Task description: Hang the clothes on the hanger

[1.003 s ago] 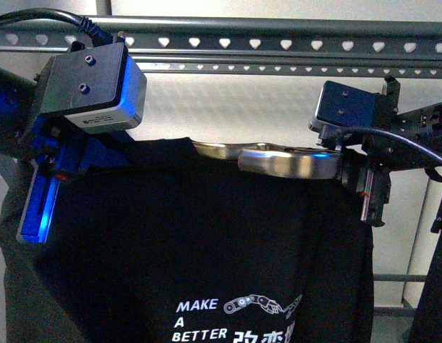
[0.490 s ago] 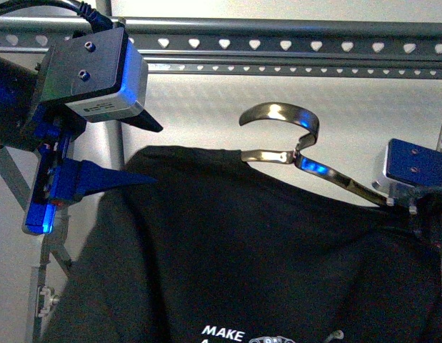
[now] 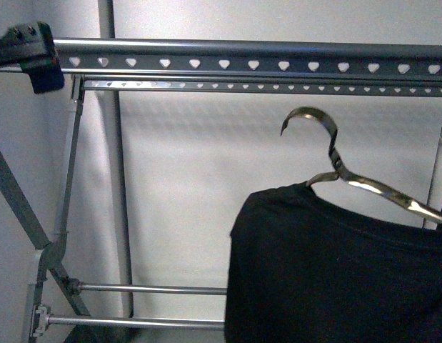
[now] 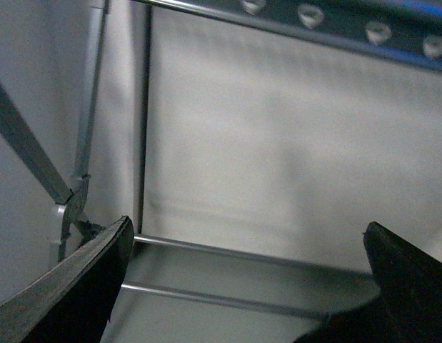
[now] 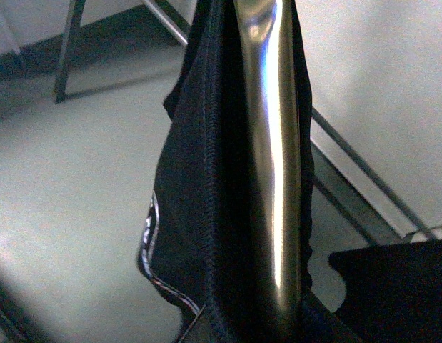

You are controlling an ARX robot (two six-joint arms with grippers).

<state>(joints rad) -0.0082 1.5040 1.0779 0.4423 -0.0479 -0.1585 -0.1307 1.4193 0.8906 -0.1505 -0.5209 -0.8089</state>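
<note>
The black T-shirt (image 3: 335,271) hangs on a shiny coat hanger (image 3: 328,143) at the lower right of the front view, its print hidden. The hook stands upright below the grey rack's heart-holed rail (image 3: 249,53), apart from it. My right gripper (image 5: 278,325) is shut on the coat hanger's arm (image 5: 274,143), with shirt cloth (image 5: 199,179) draped round it; it is out of the front view. My left gripper (image 4: 247,225) is open and empty, facing the rack's lower bars; a dark part of it (image 3: 31,53) shows at the rail's left end.
The rack's crossed legs (image 3: 21,207) and an upright pole (image 3: 113,179) stand at the left. Two thin lower bars (image 3: 149,289) run across low down. A white wall is behind. A pale floor (image 5: 71,186) lies below.
The left arm has risen up and left, almost out of the front view. The shirt on its coat hanger has moved right and down, and the right arm has left that view.
</note>
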